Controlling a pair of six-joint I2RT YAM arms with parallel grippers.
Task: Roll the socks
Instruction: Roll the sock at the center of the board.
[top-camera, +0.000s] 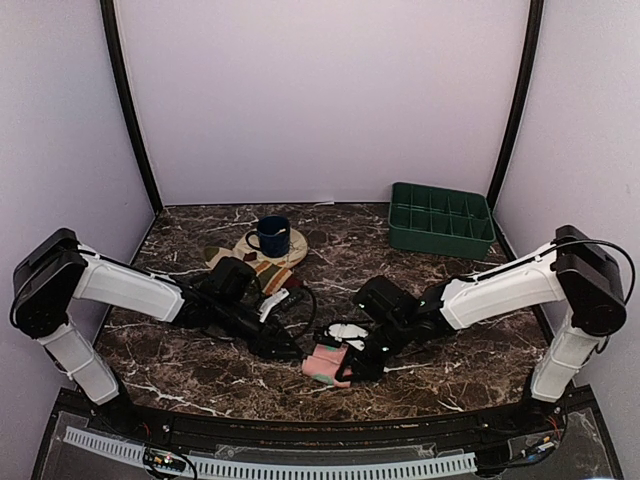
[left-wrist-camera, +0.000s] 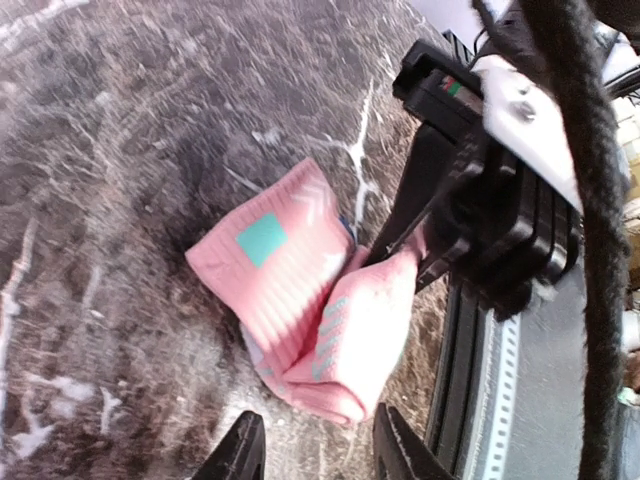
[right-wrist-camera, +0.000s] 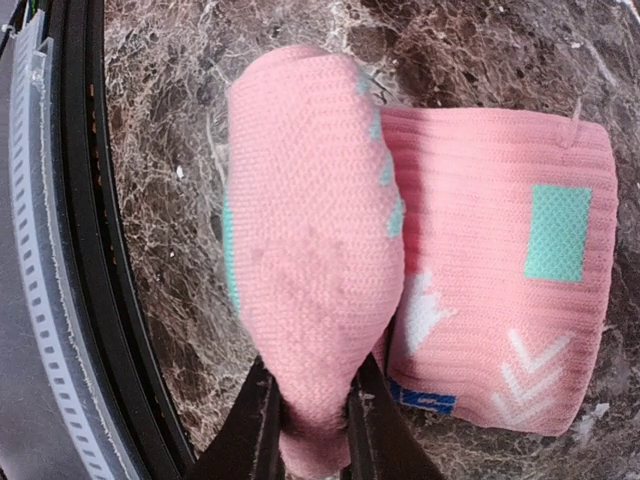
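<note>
Pink sock (top-camera: 328, 365) was seen folded on marble table (top-camera: 180, 362), near front edge. Folded-over end was clamped by right gripper (right-wrist-camera: 308, 400). Left gripper (left-wrist-camera: 315, 442) was held with jaws apart, empty, just beside sock.

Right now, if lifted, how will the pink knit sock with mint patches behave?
Probably floppy: the pink knit sock with mint patches folds over itself and bulges between the right fingers. Likely light; the free half should sag. Ribbed fabric probably won't slip.

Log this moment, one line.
left gripper: open, near pink mint-patched fabric sock | right gripper: shut on sock's folded end
</note>
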